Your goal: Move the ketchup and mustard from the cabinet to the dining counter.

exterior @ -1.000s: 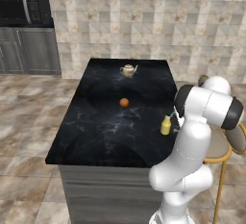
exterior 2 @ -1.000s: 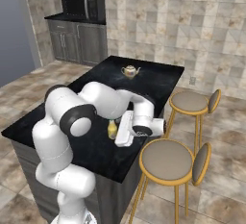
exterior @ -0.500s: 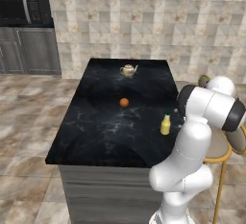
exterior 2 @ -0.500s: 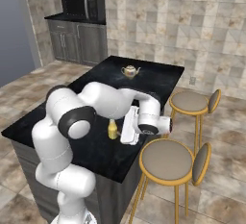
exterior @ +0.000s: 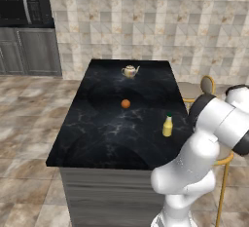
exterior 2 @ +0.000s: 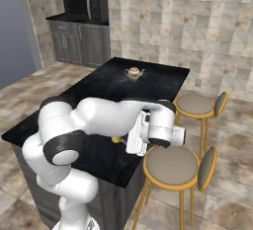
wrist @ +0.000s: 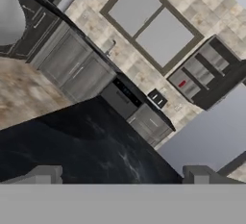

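I see the mustard standing upright near the right edge of the dining surface, an orange ball and teapot farther in. My end effector is spread wide, holding nothing.

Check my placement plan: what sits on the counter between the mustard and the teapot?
In the left base view, the orange ball lies roughly between the mustard and teapot.

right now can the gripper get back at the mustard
Probably yes: the mustard stands upright near the counter edge, the open gripper is close by, and nothing sits between them.
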